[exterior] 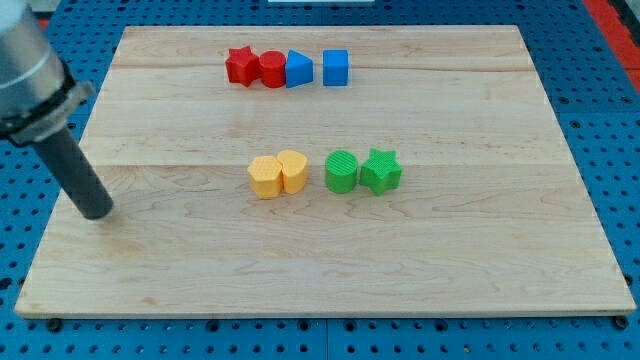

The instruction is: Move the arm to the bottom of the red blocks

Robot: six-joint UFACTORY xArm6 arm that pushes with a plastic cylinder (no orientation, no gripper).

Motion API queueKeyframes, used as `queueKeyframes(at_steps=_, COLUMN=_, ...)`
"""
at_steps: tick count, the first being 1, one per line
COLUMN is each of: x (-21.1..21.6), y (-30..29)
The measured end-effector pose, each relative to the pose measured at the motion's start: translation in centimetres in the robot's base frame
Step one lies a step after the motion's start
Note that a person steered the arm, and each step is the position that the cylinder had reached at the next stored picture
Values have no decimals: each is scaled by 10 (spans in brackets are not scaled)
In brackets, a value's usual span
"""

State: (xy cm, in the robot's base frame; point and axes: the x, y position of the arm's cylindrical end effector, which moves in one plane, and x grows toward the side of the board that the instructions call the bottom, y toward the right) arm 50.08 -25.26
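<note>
Grey cylindrical housing, straight dark rod (72, 170)

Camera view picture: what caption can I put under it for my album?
My tip rests at the board's left edge, far from the red star and red cylinder up top.

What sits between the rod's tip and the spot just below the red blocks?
Nothing visible. My tip is at the view's left edge of the board, far from every block. The red star and red cylinder sit near the view's top; the yellow blocks lie below them, right of a straight path.
</note>
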Motion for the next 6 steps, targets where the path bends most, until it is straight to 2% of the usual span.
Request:
queueKeyframes(at_steps=1, x=-34, y=-39)
queueKeyframes(at_steps=2, x=-57, y=-52)
queueKeyframes(at_steps=4, x=-66, y=-52)
queueKeyframes(at_steps=5, x=-101, y=-46)
queueKeyframes(at_steps=6, x=-124, y=18)
